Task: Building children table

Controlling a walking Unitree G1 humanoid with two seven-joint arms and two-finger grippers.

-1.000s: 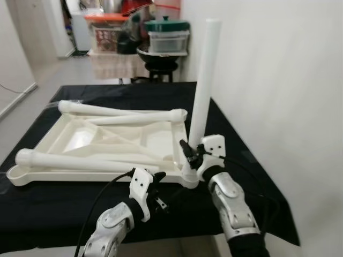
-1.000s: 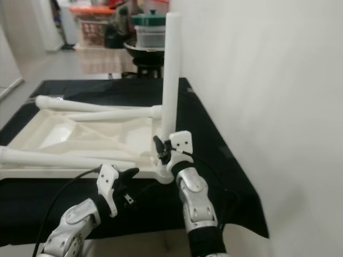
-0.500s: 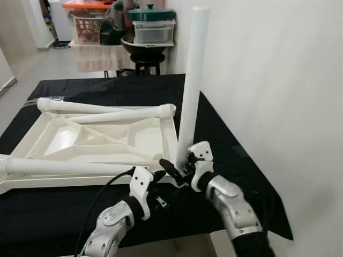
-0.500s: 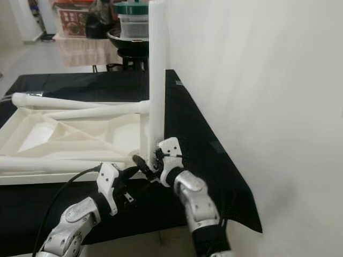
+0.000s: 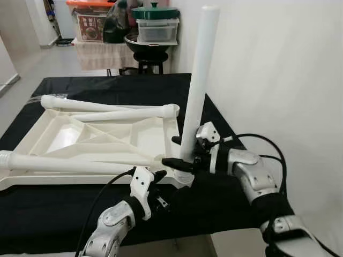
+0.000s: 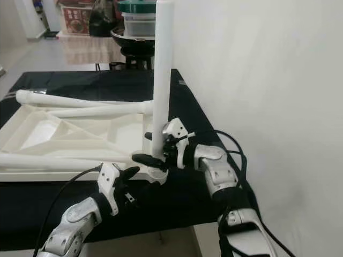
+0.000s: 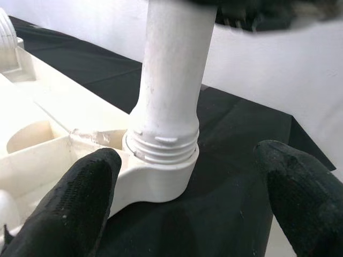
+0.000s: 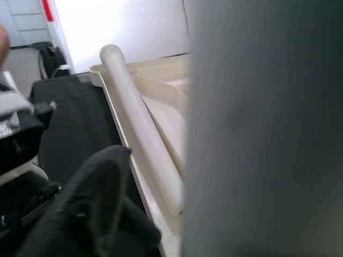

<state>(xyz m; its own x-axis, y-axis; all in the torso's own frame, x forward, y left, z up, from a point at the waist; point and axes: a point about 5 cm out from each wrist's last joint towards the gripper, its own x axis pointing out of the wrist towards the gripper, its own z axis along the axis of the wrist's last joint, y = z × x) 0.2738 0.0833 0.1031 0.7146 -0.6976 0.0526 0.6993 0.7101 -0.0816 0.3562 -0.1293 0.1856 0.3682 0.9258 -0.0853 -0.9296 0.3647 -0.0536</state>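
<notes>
We look down on an upturned white tabletop (image 5: 102, 136) lying flat on a black cloth (image 5: 225, 198), ribbed underside facing up. At its near right corner one white leg (image 5: 199, 80) stands upright in a round corner socket (image 7: 155, 179), leaning a touch toward the wall (image 5: 278, 80) on our right. In the left wrist view we can see the leg's threaded collar seated in that socket, a few thread ridges still above the rim.

Our right gripper (image 5: 181, 152) reaches in from the right and has the low part of the standing leg between its black fingers, one finger behind the leg and one in front, both open around it, so it is not clamped on the leg. The right wrist view is mostly a blurred grey column of that leg right against the lens, with one dark finger (image 8: 102, 209) beside it.

Our left gripper (image 5: 158, 187) sits at the near edge of the tabletop, just below the socket corner. Its two fingers (image 7: 75, 203) are spread wide, one on each side of the socket, holding nothing.

Three more white legs lie on the tabletop: two (image 5: 107, 110) along the far edge and one (image 5: 64, 163) across the near part. Beyond the cloth, a stool carries a green-lidded container (image 5: 155, 24).
</notes>
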